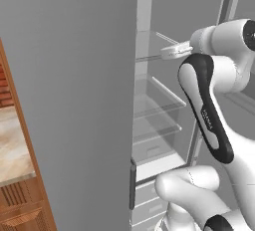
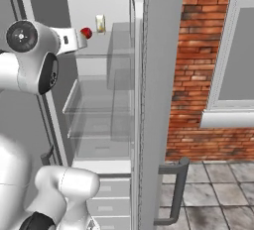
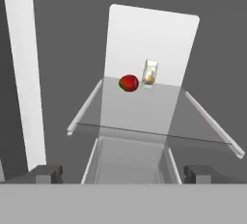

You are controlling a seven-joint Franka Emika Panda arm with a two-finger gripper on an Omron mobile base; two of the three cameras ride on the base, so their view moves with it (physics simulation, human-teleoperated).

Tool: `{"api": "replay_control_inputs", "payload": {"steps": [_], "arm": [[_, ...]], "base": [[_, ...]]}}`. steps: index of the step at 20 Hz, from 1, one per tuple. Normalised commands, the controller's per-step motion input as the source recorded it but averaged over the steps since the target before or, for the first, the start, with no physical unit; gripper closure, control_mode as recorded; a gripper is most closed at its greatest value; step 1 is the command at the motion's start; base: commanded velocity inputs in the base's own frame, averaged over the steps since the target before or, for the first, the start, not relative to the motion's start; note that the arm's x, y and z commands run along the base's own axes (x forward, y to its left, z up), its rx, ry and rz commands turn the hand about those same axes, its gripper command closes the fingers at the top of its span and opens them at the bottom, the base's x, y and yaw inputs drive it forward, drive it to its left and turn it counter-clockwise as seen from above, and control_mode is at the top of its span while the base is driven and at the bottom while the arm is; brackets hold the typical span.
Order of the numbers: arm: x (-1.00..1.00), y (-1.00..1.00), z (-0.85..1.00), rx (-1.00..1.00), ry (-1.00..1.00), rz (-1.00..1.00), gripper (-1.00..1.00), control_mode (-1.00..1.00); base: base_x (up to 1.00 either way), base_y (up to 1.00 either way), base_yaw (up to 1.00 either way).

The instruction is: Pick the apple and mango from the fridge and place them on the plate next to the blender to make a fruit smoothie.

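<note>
Fridge point(image 2: 149, 100) door open, white interior w/ clear shelves. Mango point(image 3: 129, 83) sits on the top clear shelf point(image 3: 144, 112), near its back edge, by the rear wall. Just beside it, on the shelf's back edge too, stands a small clear jar point(image 3: 150, 73) w/ pale contents; can't tell if the two touch. Tool point(image 3: 123, 172) is released, jaws spread wide, nothing between them, hovering at the shelf's front edge, pointed at the mango but well apart from it. In right base view the mango point(image 2: 86, 32) shows just past the hand, jar point(image 2: 100, 24) next to it.
</note>
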Motion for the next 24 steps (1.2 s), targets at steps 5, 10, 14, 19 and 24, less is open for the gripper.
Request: {"api": "replay_control_inputs", "payload": {"steps": [5,10,14,19,24], "arm": [[0.65,0.0,0.0,0.0,0.0,0.0,-1.0,-1.0],[0.63,-0.01,0.0,0.0,0.0,0.0,-1.0,-1.0],[0.52,-0.02,0.0,0.0,0.0,0.0,-1.0,-1.0],[0.41,0.0,0.0,0.0,0.0,0.0,-1.0,-1.0],[0.42,0.0,0.0,0.0,0.01,0.0,-1.0,-1.0]], "base": [[0.0,0.0,0.0],[0.0,0.0,0.0],[0.0,0.0,0.0],[0.0,0.0,0.0],[0.0,0.0,0.0]]}}
